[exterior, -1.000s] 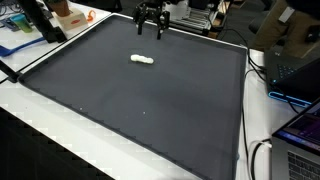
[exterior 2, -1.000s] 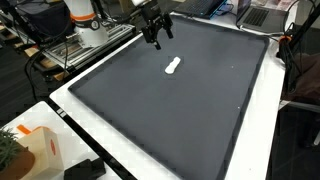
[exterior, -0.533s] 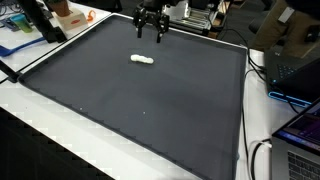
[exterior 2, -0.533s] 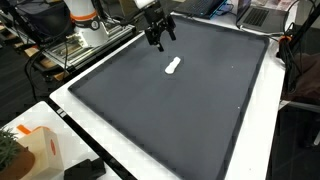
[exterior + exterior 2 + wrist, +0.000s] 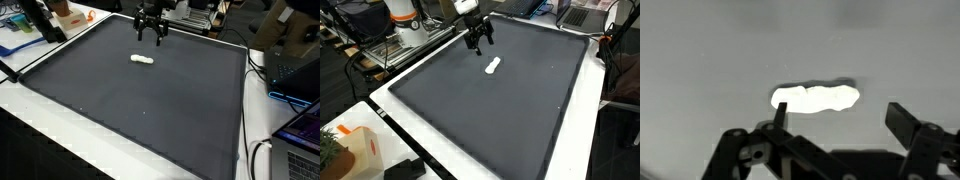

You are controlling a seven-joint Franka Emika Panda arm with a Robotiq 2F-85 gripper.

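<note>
Pincer (image 5: 151,36) is spread wide w/ nothing between the fingers, hanging above the far part of the dark mat (image 5: 150,110) that covers most of the tabletop (image 5: 22,102). The nearest thing is a small white piece (image 5: 142,60) lying flat on the mat, just in front of the pincer and clear of it in both exterior views (image 5: 493,66). No contact.

In the wrist view the white piece (image 5: 817,98) sits just past the fingertips (image 5: 781,106), set toward the left one, long axis running finger to finger. Its outline is lumpy w/ rounded ends. I can't tell the material, as it's blown out bright in that view.

My read on handling: prob. very light, maybe soft or crumbly given the uneven edge, so not something to crush. It looks low-profile, so the fingers would have to get right down to the mat to catch it. The mat looks matte, so I'd guess little sliding. Best hold IMO is across the narrow middle, which means turning the wrist about a quarter. Pinching end to end risks it buckling or popping out.

Clutter sits at the tabletop edges, well apart from the white piece.
</note>
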